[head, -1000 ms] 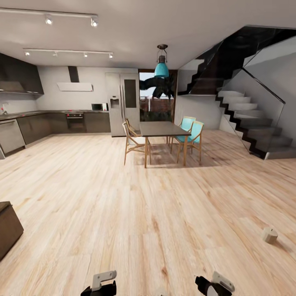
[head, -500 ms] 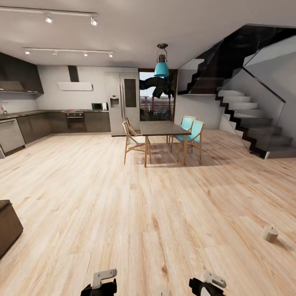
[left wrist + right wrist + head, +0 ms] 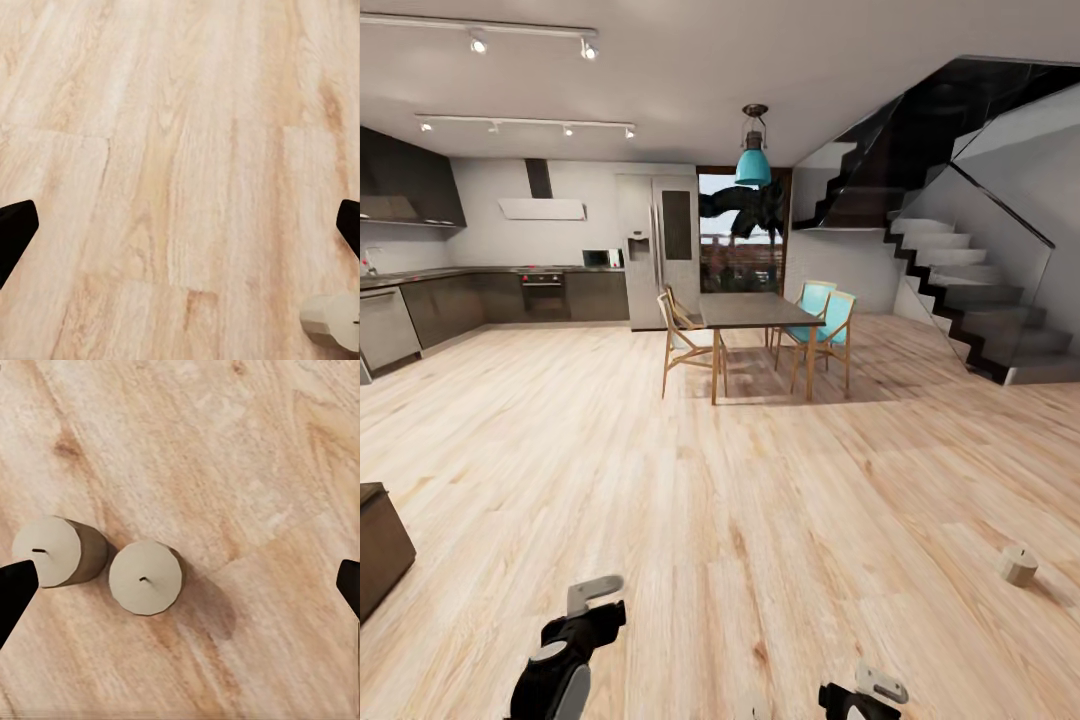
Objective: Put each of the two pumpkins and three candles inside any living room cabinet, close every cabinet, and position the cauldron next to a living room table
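Now | two candles [image 3: 145, 577] upright, wicks up | right hand [image 3: 180, 577] open above

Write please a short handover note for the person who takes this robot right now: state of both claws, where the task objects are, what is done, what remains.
Left claw: open, empty, above bare floor.
Right claw: open, empty, hanging over two candles that stand side by side on the floor.
A third candle stands on the floor to the robot's right.
A dark brown cabinet corner shows at the left.
Done: no candle is stored yet.
Left: grasp the candles and store them, then the pumpkins, the cabinet closing and the cauldron.
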Motion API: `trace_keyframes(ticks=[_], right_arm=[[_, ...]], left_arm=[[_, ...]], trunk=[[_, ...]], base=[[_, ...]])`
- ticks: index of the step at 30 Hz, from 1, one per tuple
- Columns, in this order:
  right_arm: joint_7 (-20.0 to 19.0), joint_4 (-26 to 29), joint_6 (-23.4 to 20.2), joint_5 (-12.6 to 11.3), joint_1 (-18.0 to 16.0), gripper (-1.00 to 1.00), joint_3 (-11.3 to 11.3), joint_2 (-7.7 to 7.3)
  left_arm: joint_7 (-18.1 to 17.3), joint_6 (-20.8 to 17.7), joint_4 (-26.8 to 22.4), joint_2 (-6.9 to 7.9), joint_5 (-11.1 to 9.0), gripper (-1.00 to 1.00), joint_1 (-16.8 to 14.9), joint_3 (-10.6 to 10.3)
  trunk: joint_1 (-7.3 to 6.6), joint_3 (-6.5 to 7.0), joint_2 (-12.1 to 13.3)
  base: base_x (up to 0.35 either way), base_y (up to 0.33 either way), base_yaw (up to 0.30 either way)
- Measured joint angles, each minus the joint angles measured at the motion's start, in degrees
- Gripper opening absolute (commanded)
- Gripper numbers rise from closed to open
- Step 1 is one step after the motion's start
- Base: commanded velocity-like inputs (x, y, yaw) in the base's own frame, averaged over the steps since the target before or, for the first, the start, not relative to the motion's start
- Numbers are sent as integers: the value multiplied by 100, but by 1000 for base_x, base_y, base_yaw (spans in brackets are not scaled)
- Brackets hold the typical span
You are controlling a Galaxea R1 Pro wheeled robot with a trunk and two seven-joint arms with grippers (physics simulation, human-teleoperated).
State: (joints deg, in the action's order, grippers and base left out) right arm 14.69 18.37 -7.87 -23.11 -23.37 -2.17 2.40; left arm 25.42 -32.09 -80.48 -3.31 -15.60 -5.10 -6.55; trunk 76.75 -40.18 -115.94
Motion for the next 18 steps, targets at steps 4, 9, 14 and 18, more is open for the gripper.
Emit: trace_keyframes(ticks=[4, 9, 14, 18], right_arm=[[-5, -21, -3, 7, 0, 100, -217, 8], [-10, -30, -4, 7, 1, 100, -331, 12], [-8, -31, -5, 6, 1, 100, -553, 13], [-5, -38, -11, 6, 1, 100, -726, 18]], left_arm=[[-13, -75, -161, 16, -95, 100, -19, 175], [-3, -39, -235, 21, -189, 100, -27, 253], [-18, 25, -77, 20, -224, 100, -41, 285], [-5, 108, -2, 16, -249, 100, -39, 282]], trunk=[[0, 0, 0], [109, -89, -199], [219, -179, -400], [307, -251, -560]], base=[[0, 0, 0], [0, 0, 0], [0, 0, 0], [0, 0, 0]])
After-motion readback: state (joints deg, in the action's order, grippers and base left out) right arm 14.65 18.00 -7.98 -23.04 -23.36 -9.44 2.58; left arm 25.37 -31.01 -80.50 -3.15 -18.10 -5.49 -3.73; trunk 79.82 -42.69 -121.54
